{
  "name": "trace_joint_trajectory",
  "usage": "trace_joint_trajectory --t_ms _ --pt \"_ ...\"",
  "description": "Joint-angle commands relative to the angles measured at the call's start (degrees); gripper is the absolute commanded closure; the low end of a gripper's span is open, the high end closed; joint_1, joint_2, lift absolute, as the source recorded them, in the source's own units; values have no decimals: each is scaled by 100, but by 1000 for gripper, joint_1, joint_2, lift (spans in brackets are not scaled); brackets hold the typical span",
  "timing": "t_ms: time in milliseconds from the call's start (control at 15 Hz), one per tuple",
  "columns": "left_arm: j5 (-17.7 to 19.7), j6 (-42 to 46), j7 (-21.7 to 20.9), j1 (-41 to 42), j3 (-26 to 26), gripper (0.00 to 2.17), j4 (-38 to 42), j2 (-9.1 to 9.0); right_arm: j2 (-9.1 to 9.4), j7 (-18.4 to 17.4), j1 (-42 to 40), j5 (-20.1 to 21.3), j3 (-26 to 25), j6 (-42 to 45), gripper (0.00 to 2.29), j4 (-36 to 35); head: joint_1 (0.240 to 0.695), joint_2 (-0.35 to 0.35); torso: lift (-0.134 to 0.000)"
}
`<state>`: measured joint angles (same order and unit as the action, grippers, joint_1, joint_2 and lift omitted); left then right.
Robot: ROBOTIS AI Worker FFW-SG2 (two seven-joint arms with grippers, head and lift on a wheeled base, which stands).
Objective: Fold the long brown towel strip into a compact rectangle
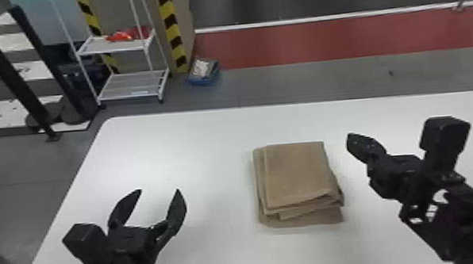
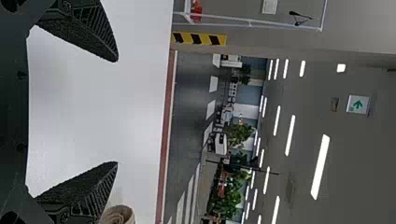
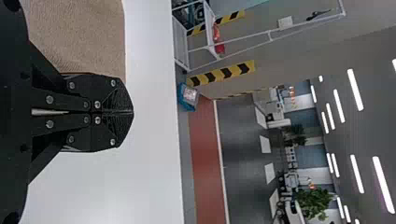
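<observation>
White table (image 1: 208, 143) with the brown towel (image 1: 296, 173) folded into a layered, roughly rectangular stack, right of the frame's centre.
Along the towel's lower edge the layers sit unevenly, several borders showing; to its right, near but apart, the right gripper (image 1: 352, 143) has its fingers pressed together, while the left gripper (image 1: 159, 191), at lower left and well apart from the towel, holds its fingers spread; a green-arrow sign (image 2: 358, 104) hangs at the left wrist view's right.
</observation>
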<state>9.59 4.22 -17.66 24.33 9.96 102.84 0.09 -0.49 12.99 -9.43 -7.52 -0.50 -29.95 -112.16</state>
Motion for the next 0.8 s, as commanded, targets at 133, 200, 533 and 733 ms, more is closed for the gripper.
trace_joint_trajectory --t_ms 133,200,533,733 --pt "-1 -14 0 19 -12 90 17 -24 -4 46 415 163 595 168 2034 722 695 131 -110" --pt "8 -14 0 28 -3 90 8 -24 -4 46 591 181 674 168 2034 1091 695 142 -110" --pt "-1 -14 0 -51 -29 90 -89 -24 31 -59 899 559 780 994 2034 2304 695 178 -110" --pt "-1 -14 0 -95 -29 90 -150 -24 54 -130 899 778 832 1574 2034 2752 695 173 -110"
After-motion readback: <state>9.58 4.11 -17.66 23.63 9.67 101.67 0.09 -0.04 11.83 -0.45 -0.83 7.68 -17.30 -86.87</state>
